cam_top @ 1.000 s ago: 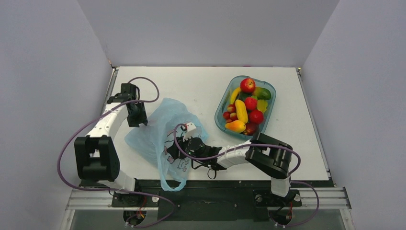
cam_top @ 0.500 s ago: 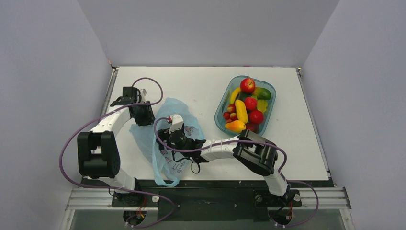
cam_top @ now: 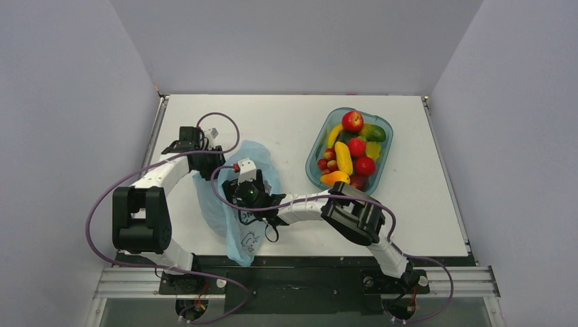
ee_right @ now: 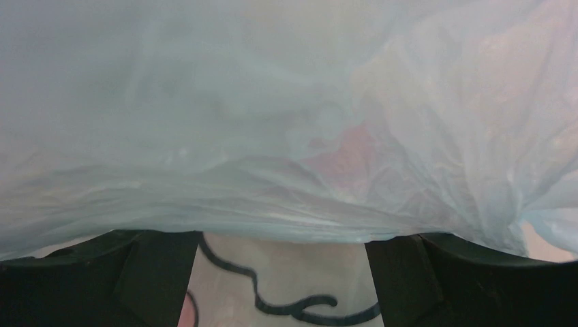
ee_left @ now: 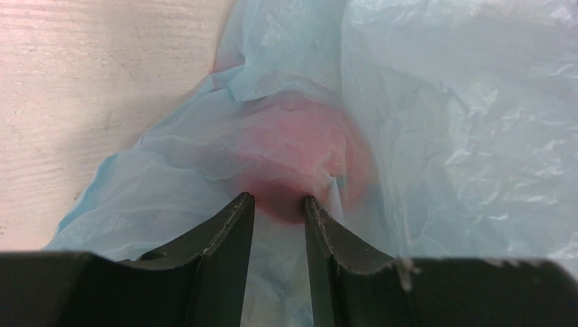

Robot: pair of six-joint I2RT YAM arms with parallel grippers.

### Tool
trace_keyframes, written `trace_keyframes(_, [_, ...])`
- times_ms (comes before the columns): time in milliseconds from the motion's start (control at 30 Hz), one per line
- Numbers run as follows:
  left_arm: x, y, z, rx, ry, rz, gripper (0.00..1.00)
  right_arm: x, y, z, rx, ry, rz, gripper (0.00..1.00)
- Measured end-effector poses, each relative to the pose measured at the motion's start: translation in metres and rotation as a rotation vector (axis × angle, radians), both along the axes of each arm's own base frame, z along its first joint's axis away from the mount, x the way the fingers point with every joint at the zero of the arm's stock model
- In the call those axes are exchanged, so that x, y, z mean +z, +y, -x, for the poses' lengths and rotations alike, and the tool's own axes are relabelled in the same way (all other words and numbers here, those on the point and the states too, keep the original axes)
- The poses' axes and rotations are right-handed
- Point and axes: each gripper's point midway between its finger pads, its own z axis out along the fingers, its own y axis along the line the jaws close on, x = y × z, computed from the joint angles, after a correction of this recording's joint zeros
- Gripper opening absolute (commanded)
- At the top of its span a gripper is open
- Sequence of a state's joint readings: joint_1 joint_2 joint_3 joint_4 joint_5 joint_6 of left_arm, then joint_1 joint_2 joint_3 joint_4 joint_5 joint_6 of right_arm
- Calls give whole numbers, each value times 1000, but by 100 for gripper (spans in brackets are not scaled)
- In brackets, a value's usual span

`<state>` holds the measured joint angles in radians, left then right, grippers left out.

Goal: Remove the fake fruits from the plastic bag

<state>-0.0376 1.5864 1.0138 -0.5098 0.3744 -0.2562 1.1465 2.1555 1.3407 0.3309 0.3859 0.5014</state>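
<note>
Blue crinkly plastic, the bag [cam_top: 225,212], lies on the table [cam_top: 286,122], well left of the tub [cam_top: 387,131]. At the bag's edge farthest from the tub, the left gripper [ee_left: 278,204] has its 2 fingers drawn close, with a small gap between them. 1 red fruit [ee_left: 300,157] shows through the plastic just beyond the tips. On the bag's tub side, the right gripper [ee_right: 283,259] stands spread wide, with film draped over both fingers. A pinkish blur shows through the film there; I cannot tell what it is.
</note>
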Motion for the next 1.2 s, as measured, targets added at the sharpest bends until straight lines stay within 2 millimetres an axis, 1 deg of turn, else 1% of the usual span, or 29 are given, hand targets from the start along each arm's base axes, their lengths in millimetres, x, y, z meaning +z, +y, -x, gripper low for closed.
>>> trace_keyframes(167, [0,-4,0,-17,-7,19,29,-9,-4,-17,-50,-28,66,80])
trace_keyframes(300, [0,-8,1,-31,-10,30,29,-16,-10,-27,-75,-46,111,80])
trace_keyframes(400, [0,-12,0,-46,-19,41,29,-18,-9,-33,-77,-64,138,80])
trace_keyframes(500, [0,-14,0,-57,-24,46,29,-24,-7,-36,-72,-79,170,80])
trace_keyframes(567, [0,-15,0,-68,-29,44,29,-28,-7,-38,-70,-85,192,79])
trace_keyframes(667, [0,-15,-2,-75,-39,39,31,-29,-7,-41,-68,-93,218,73])
trace_keyframes(733, [0,-14,-3,-70,-44,30,33,-29,-8,-42,-69,-96,231,64])
trace_keyframes(767, [0,-12,-3,-66,-46,24,33,-29,-8,-42,-67,-98,234,56])
trace_keyframes(800, [0,-11,-4,-62,-48,18,33,-29,-8,-42,-65,-101,238,52])
trace_keyframes(833, [0,-11,-4,-60,-48,14,34,-28,-8,-42,-63,-102,239,42])
trace_keyframes(867, [0,-10,-3,-57,-48,8,34,-29,-8,-41,-60,-103,241,37])
trace_keyframes(900, [0,-10,-2,-54,-46,6,35,-28,-9,-40,-55,-102,239,29])
trace_keyframes(967, [-1,-11,2,-55,-33,3,35,-28,-16,-34,-34,-94,251,20])
trace_keyframes(1000, [-1,-11,4,-55,-25,-2,35,-28,-20,-31,-26,-88,262,18])
trace_keyframes(1067, [-8,-3,9,-40,-2,-47,35,-23,-32,-24,-12,-76,280,15])
trace_keyframes(1133, [-21,7,19,-18,52,-87,36,-9,-39,-17,5,-67,278,8])
trace_keyframes(1167, [-26,11,24,-10,79,-103,36,-1,-40,-15,13,-66,269,7])
trace_keyframes(1200, [-31,14,29,-3,105,-116,36,10,-41,-11,28,-62,257,3])
